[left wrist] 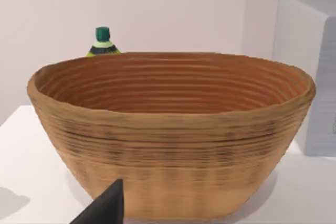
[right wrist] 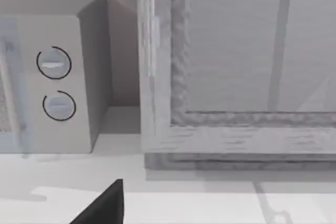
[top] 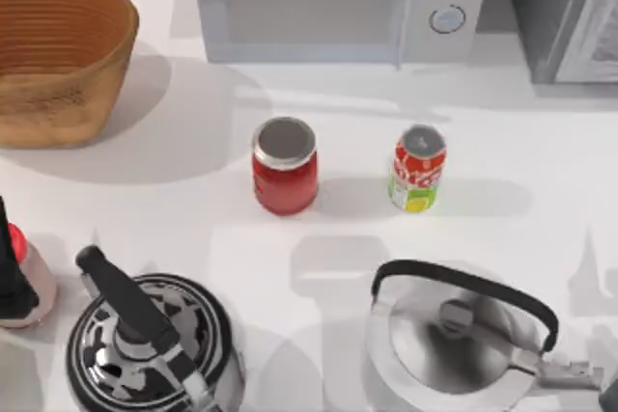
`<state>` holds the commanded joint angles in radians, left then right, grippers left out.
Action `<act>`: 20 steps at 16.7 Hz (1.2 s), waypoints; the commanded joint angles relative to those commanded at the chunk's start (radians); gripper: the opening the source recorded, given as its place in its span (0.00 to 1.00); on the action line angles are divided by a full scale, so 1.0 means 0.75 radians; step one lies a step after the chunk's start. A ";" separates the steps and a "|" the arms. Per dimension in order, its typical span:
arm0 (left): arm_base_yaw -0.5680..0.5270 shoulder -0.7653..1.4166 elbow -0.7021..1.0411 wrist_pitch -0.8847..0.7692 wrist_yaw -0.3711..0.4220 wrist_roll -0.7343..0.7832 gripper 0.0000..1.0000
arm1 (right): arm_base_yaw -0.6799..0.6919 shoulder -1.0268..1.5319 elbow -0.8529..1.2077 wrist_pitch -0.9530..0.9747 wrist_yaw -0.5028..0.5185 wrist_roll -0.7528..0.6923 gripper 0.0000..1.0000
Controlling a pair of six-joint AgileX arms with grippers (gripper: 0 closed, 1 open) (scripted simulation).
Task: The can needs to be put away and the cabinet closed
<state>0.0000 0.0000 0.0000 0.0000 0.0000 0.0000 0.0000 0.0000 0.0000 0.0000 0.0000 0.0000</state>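
At the near edge of each wrist view we see one dark fingertip, the left gripper's and the right gripper's; we cannot tell if either gripper is apart or together, and neither touches or holds a thing.

Our left gripper faces the woven basket, which stands at the far left of the table, with a green-capped bottle behind it. Our right gripper faces the cabinet at the far right and, beside it, the microwave with its two round knobs.

The can stands upright on the table, right of centre, in front of the microwave and well apart from the cabinet. The red jar with its grey lid stands to the left of the can, apart from it. Nearer to us are a black patterned kettle on the left and a silver kettle on the right, just in front of the can. A red and black object stands at the left edge.
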 joint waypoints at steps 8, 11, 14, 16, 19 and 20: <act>0.000 0.000 0.000 0.000 0.000 0.000 1.00 | 0.169 0.287 0.219 -0.046 0.058 0.193 1.00; 0.000 0.000 0.000 0.000 0.000 0.000 1.00 | 0.274 0.616 0.460 -0.077 0.165 0.354 1.00; 0.000 0.000 0.000 0.000 0.000 0.000 1.00 | 0.390 1.052 0.688 -0.109 0.290 0.501 1.00; 0.000 0.000 0.000 0.000 0.000 0.000 1.00 | 0.485 1.325 0.831 -0.131 0.355 0.595 1.00; 0.000 0.000 0.000 0.000 0.000 0.000 1.00 | 0.641 1.677 1.030 -0.148 0.427 0.701 1.00; 0.000 0.000 0.000 0.000 0.000 0.000 1.00 | 0.696 1.786 1.088 -0.149 0.444 0.724 1.00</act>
<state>0.0000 0.0000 0.0000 0.0000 0.0000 0.0000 0.5221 1.3398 0.8163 -0.1114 0.3327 0.5429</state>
